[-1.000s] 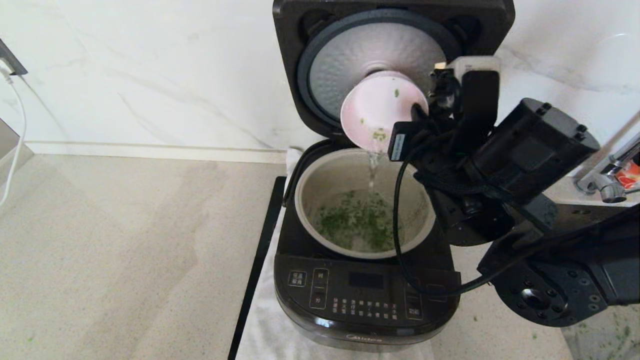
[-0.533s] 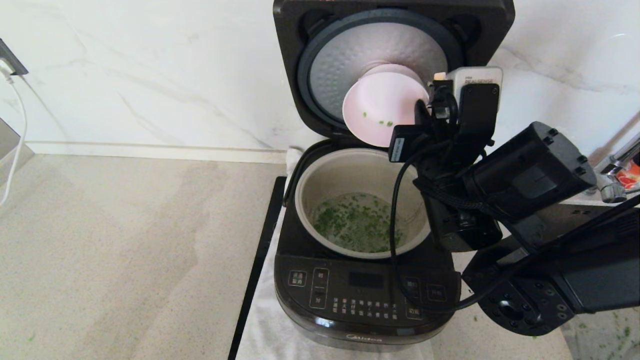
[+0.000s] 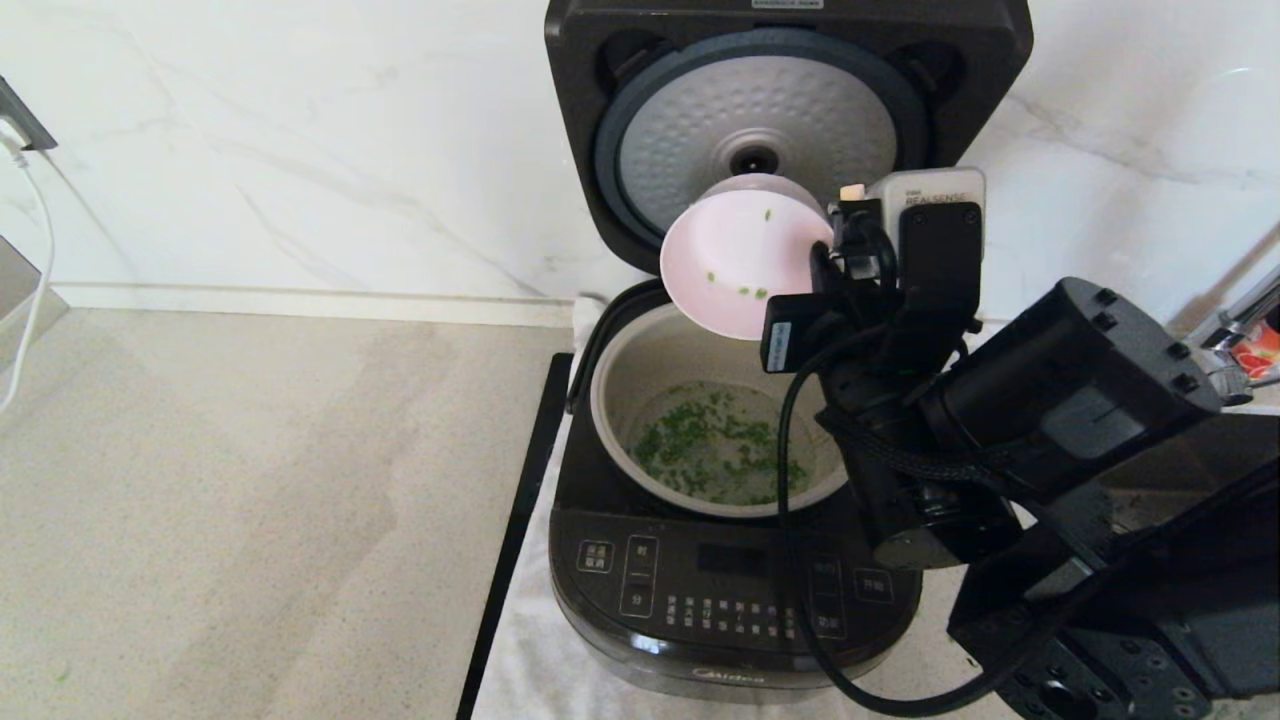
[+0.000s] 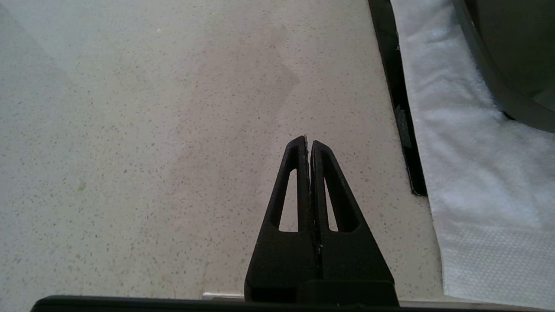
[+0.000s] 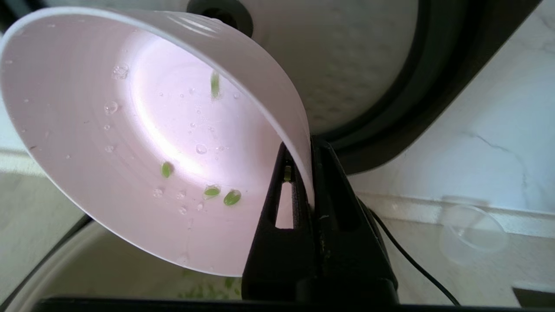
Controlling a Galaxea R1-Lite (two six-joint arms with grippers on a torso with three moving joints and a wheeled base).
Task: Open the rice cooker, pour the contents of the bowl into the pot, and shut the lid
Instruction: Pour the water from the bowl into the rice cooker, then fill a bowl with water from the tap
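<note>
The black rice cooker (image 3: 735,590) stands with its lid (image 3: 790,110) swung up, silver dimpled underside facing me. Inside, the beige pot (image 3: 640,372) holds water with chopped green bits (image 3: 715,450) floating in it. My right gripper (image 3: 828,262) (image 5: 303,149) is shut on the rim of the pink bowl (image 3: 740,262) (image 5: 130,143), held tipped on its side above the pot's back edge. Only a few green bits (image 5: 221,193) and droplets cling inside the bowl. My left gripper (image 4: 309,141) is shut and holds nothing, above the bare counter left of the cooker.
A white cloth (image 3: 545,660) (image 4: 459,151) lies under the cooker, with a black strip (image 3: 515,530) along its left edge. A clear plastic cup (image 5: 472,234) sits by the wall on the right. A tap (image 3: 1215,360) is at far right. A white cable (image 3: 30,270) hangs at far left.
The stream of water from the bowl has stopped. My right gripper has carried the tipped bowl lower and slightly left, and the arm has shifted toward the front.
</note>
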